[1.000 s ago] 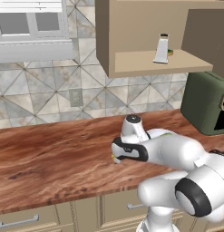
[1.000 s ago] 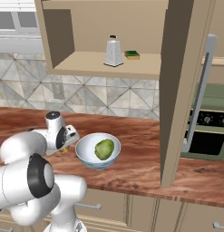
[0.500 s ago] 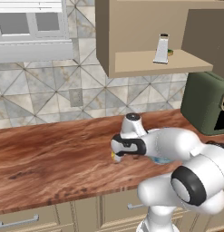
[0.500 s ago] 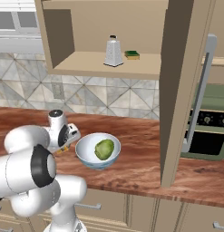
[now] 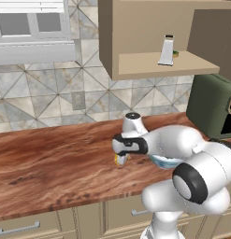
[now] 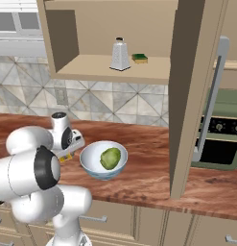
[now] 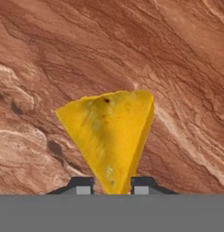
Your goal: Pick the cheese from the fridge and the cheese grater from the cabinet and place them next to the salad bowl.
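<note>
The gripper [image 7: 111,189] is lowered close over the wooden counter [image 5: 51,163], and its two dark fingertips [image 7: 81,186] stand apart at the narrow lower end of the cheese [image 7: 109,136], one on each side. In the hand view the yellow wedge rises from between the tips toward 12 o'clock, its broad edge uppermost, with reddish wood grain behind it on all sides. In the left base view the cheese [image 5: 120,160] appears as a small yellow patch directly below the dark wrist of the gripper [image 5: 122,156], at or just above the counter surface; whether it rests on the wood cannot be determined. The salad bowl [image 6: 103,160], white-blue with a green lettuce ball [image 6: 111,158] inside, stands on the counter just beside the gripper [image 6: 67,154], at 3 o'clock from it in the right base view. In that view the cheese [image 6: 65,157] shows as a thin yellow sliver below the hand, near the bowl's rim at its 9 o'clock side. The cheese grater [image 6: 120,55] stands upright on the shelf of the open tan cabinet [image 6: 110,72], above the bowl at 12 o'clock. A flat green-and-yellow block [image 6: 139,58] lies just beside the grater at 3 o'clock. The grater [image 5: 166,50] is likewise visible upright on the cabinet [image 5: 154,65] shelf in the left base view.
</note>
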You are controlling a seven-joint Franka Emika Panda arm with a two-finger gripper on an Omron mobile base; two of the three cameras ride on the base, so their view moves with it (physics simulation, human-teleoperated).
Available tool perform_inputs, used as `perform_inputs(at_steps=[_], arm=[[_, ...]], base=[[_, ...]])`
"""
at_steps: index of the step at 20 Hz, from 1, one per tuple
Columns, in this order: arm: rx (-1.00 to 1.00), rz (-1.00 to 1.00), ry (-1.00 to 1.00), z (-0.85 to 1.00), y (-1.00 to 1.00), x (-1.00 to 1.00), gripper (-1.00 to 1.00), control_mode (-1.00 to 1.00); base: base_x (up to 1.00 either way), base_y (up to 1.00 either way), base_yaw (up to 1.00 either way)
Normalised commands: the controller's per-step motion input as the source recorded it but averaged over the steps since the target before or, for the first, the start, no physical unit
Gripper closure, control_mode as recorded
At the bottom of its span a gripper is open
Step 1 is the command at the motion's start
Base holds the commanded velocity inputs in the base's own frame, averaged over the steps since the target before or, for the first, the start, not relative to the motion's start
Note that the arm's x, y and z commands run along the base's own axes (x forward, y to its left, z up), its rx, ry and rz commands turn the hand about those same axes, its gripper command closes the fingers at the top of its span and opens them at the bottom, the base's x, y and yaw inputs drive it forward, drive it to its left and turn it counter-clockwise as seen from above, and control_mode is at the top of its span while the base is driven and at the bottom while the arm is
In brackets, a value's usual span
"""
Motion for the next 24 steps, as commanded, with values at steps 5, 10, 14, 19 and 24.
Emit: perform_inputs(at_steps=[5,10,14,19,24], arm=[[-0.04,0.07,0.01,0.06,-0.03,-0.15,-1.00,-1.00],[-0.01,0.07,0.00,0.20,-0.09,-0.17,-1.00,-1.00],[0.00,0.04,0.00,0.36,-0.08,-0.17,-1.00,-1.00],[0.00,0.00,0.00,0.43,-0.08,-0.20,-1.00,-1.00],[0.00,-0.15,-0.06,0.46,-0.13,-0.16,-1.00,-1.00]], base=[[0.00,0.00,0.00],[0.00,0.00,0.00],[0.00,0.00,0.00],[0.00,0.00,0.00],[0.00,0.00,0.00]])
